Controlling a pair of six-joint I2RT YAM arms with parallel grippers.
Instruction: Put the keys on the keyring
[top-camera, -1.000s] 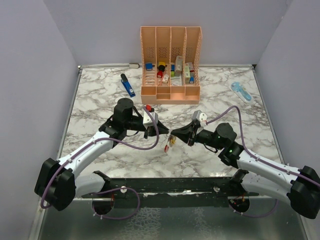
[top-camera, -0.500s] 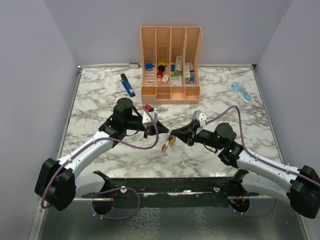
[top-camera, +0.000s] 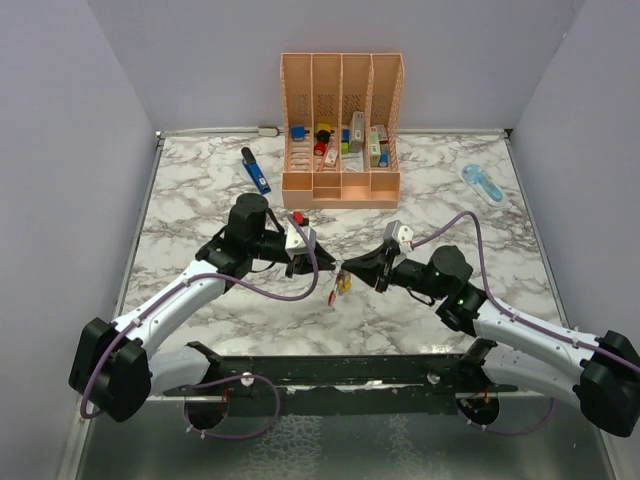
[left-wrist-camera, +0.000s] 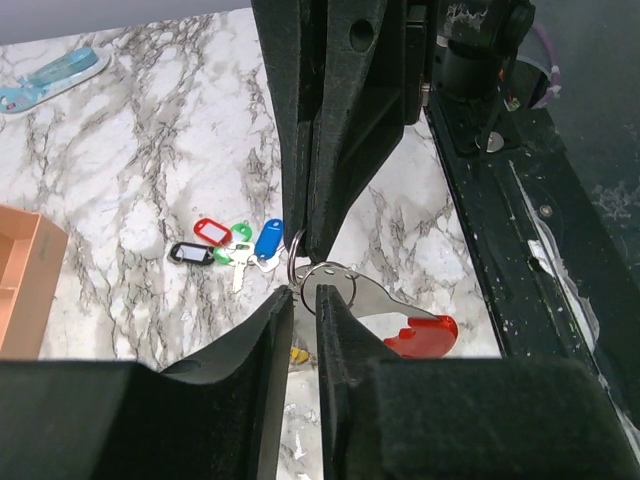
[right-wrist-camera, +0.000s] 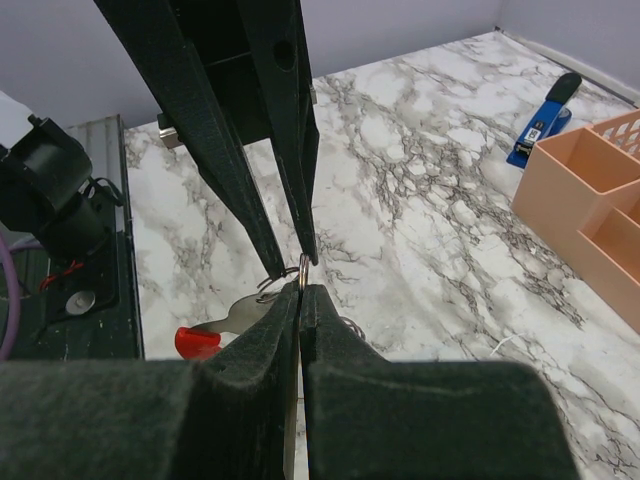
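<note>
My right gripper (right-wrist-camera: 300, 288) is pressed fully closed, and the thin metal keyring (right-wrist-camera: 302, 264) stands out of its tips. My left gripper (left-wrist-camera: 304, 292) faces it tip to tip with only a narrow slit between the fingers. I cannot tell whether they pinch the ring wire or just bracket it.

In the top view the two meet a little toward 6 o'clock from the middle of the marble table (top-camera: 200, 200). There is bare marble toward 3 and 9 o'clock, out to the side walls. The black rail (top-camera: 350, 368) lies close at 6. The orange organiser (top-camera: 340, 185) stands at 12, the blue tool (top-camera: 256, 171) at 11 and the pale blue gadget (top-camera: 483, 184) near the far edge at 2.

From the left wrist, the red-headed key (left-wrist-camera: 415, 335) hangs off the keyring at 4 o'clock from my fingertips, clear of the marble. The loose keys (left-wrist-camera: 232, 243), with red, green, blue and black tags, lie on the table at 10 o'clock, near the tips but apart from them.
</note>
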